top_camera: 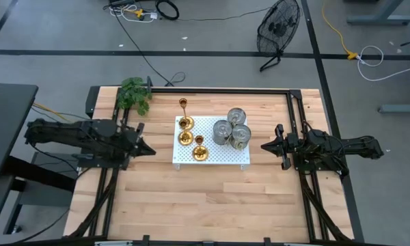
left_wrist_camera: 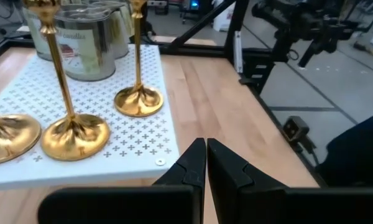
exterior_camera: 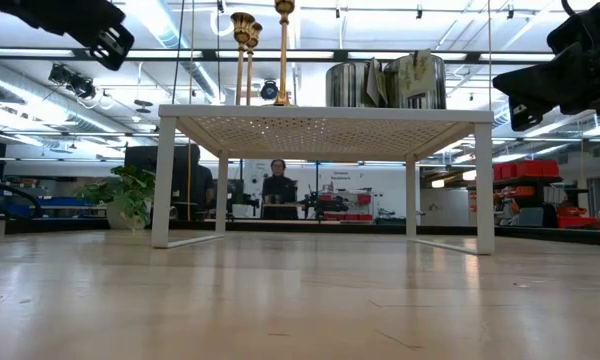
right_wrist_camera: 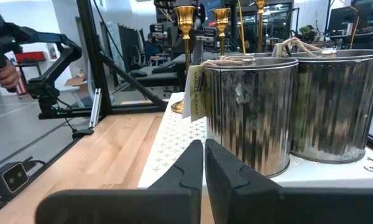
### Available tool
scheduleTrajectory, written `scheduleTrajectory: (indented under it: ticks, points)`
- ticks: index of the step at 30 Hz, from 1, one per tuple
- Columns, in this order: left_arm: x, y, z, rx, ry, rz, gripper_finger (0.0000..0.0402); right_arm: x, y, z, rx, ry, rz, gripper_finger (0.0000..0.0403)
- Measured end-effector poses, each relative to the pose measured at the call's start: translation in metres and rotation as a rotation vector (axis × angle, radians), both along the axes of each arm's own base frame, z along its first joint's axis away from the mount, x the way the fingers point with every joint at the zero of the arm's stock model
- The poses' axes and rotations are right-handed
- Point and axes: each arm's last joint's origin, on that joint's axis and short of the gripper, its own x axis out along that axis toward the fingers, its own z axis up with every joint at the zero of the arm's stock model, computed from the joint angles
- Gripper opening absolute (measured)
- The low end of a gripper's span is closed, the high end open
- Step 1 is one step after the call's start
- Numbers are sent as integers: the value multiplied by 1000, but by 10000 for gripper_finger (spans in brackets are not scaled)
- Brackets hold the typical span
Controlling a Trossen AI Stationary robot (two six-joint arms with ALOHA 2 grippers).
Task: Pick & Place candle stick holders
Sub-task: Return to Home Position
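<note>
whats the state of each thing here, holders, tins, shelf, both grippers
candle stick holders, all three upright on the white shelf, none held
metal candle tins, three upright, bunched together on the shelf's right-arm side
white shelf, standing level on its legs
left gripper, shut, empty, beside the shelf's left edge
right gripper, shut, empty, beside the shelf's right edge
</note>
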Motion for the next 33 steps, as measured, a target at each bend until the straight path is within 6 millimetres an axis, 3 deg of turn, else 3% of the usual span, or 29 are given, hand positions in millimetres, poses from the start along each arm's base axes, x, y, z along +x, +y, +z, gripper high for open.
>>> scheduleTrajectory:
  ticks: [12,24,33]
  points:
    - [21,0,-12,-36,116,94,18,0,0,0,0,0,0,21]
    - [26,-1,-12,-67,118,91,18,0,0,0,0,0,1,21]
    - [24,-6,-11,-154,138,-78,18,0,0,0,0,0,0,21]
